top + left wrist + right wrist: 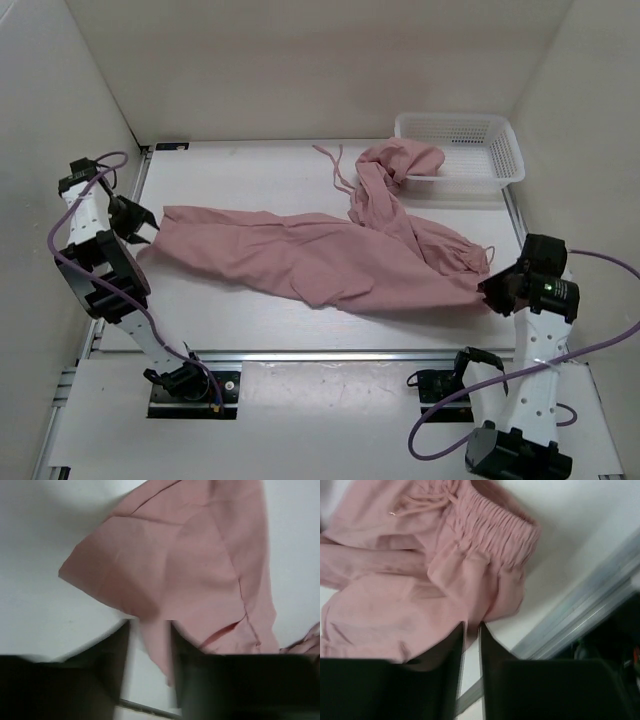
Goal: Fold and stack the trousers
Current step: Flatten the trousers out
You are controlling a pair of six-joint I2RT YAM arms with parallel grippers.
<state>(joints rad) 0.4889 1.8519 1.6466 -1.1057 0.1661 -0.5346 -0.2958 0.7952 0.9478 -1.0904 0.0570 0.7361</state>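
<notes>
The dusty-pink trousers [320, 262] lie stretched across the table from left to right, with one leg trailing up into the white basket [470, 150]. My left gripper [142, 232] is at the left leg end. In the left wrist view its jaws stand a little apart, with a narrow flap of the trousers [160, 645] between them that touches only the right finger [187, 655]. My right gripper [490, 290] is at the waistband end and is slightly open at the fabric just below the gathered waistband [495, 535]. A drawstring cord [335, 165] lies loose at the back.
The white slotted basket stands at the back right and holds a bunched part of one leg [405, 160]. White walls close in the table on the left, back and right. A metal rail [330, 355] runs along the near edge of the table.
</notes>
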